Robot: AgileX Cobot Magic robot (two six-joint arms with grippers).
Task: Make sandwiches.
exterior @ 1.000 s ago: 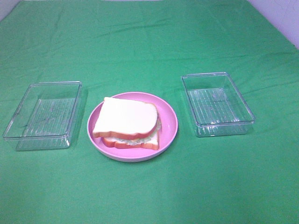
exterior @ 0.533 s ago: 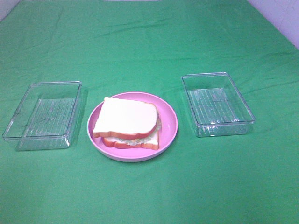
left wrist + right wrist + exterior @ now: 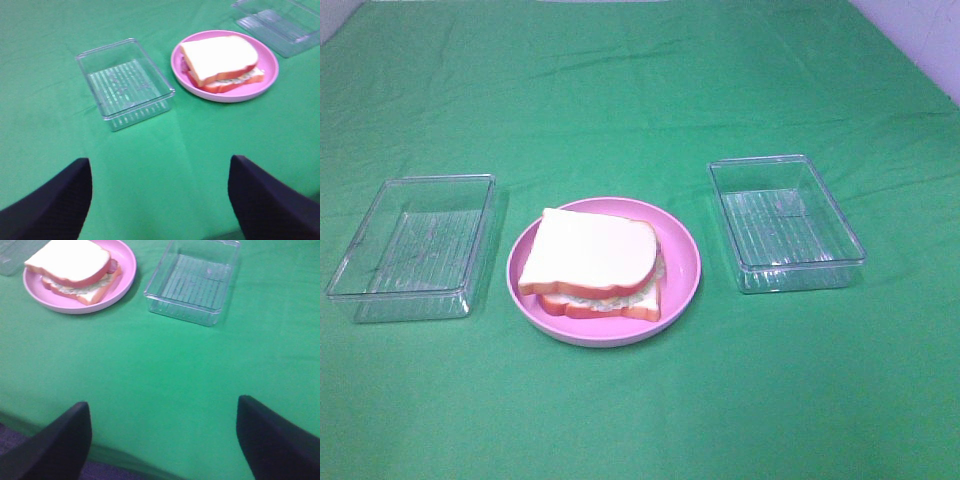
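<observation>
Pink plate (image 3: pixel 682 282) at centre of green cloth surface (image 3: pixel 620 100) carries assembled sandwich (image 3: pixel 590 250): white top slice, pale lettuce and red strip showing at edge (cheese not visible). Clear tray (image 3: pixel 410 245) left of plate, second clear tray (image 3: pixel 785 220) right of plate, both holding nothing; likely ingredient bins, now used up. Left gripper (image 3: pixel 160 200) and right gripper (image 3: pixel 162 440) well short of plate, fingers spread wide, holding nothing. Pale wall at far right corner.

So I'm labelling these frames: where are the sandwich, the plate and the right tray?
sandwich (image 3: pixel 588 250), high view, top bread slice.
plate (image 3: pixel 685 262), high view, bare right rim.
right tray (image 3: pixel 788 272), high view, near wall.
</observation>
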